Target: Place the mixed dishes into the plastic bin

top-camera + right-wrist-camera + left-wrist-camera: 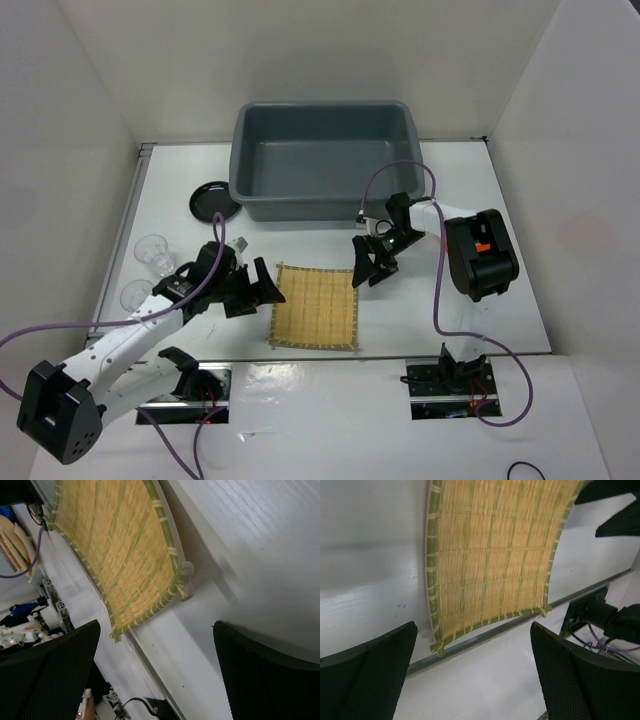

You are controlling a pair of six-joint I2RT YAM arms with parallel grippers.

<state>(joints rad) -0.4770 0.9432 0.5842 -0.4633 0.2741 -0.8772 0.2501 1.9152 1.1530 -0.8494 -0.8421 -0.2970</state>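
You find the mat [315,306] lying flat on the table [500,200], just nearside of the bin [325,205]. The left gripper [272,290] and right gripper [365,278] flank it, fingers spread wide, gripping nothing.

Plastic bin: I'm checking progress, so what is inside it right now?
The plastic bin shows only its bare grey floor, with nothing lying in it. Its near wall hides a narrow strip of floor from the top view.

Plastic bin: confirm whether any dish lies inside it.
No, the plastic bin shows only bare grey floor; the bamboo mat lies outside it.
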